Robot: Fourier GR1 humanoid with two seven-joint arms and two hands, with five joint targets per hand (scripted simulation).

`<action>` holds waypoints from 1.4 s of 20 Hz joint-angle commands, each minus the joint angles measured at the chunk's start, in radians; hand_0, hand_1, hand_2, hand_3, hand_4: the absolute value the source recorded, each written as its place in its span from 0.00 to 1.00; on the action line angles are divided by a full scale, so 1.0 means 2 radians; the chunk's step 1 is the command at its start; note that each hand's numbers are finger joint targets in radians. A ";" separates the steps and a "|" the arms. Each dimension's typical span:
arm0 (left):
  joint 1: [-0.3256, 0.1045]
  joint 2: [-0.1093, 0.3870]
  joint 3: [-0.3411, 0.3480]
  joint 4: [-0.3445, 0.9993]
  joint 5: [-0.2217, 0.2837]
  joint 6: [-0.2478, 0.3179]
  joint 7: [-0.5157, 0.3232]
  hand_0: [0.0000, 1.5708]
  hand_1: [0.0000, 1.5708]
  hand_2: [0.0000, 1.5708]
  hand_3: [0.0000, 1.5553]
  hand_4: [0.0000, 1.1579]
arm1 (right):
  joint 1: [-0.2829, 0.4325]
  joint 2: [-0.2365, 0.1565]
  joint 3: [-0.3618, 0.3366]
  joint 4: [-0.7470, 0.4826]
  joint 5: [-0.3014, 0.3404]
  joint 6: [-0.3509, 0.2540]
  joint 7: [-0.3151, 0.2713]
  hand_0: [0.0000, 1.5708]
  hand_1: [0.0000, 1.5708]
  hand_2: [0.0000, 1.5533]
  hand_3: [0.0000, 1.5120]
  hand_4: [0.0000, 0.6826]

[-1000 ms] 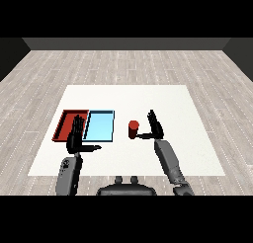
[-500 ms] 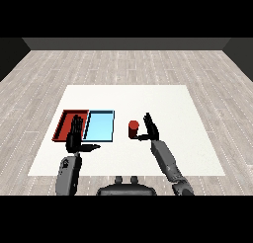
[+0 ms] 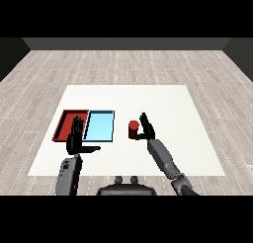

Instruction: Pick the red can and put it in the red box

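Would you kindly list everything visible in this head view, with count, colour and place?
red can: one, red, upright on the table, right of the light blue tray.
red tray: one, red, left on the table.
light blue tray: one, light blue, beside the red tray on its right.
table: one, white.
floor: grey planks around the table.
left hand: black, fingers straight, over the red tray's near edge.
right hand: black, open, just right of the can.

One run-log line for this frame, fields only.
phase: reach | red can upright on table | right hand open beside it | left hand open by red tray | placed: no
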 commanded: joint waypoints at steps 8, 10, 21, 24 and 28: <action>0.019 0.011 0.009 0.012 0.002 -0.015 -0.027 0.00 0.00 0.00 0.00 0.00 | -0.063 0.000 -0.007 0.078 -0.022 0.013 -0.012 0.00 0.00 0.00 0.00 0.00; -0.012 0.001 -0.001 -0.019 -0.003 0.012 0.029 0.00 0.00 0.00 0.00 0.00 | -0.091 0.000 0.030 0.148 -0.073 0.029 -0.064 0.00 0.00 0.00 0.00 0.00; -0.002 0.003 0.006 0.013 -0.006 0.001 -0.022 0.00 0.00 0.00 0.00 0.00 | -0.100 0.000 0.136 0.153 -0.174 -0.004 -0.064 0.00 0.00 0.00 0.00 0.00; -0.016 0.023 0.024 -0.008 0.016 -0.010 0.019 0.00 0.00 0.00 0.00 0.00 | -0.106 0.000 0.129 0.153 -0.142 -0.020 -0.059 0.00 0.00 0.00 0.00 0.00; -0.010 -0.003 -0.004 0.005 -0.015 0.011 -0.004 0.00 0.00 0.00 0.00 0.00 | -0.118 0.000 0.148 0.192 -0.197 -0.035 -0.067 0.00 0.00 0.00 0.00 0.00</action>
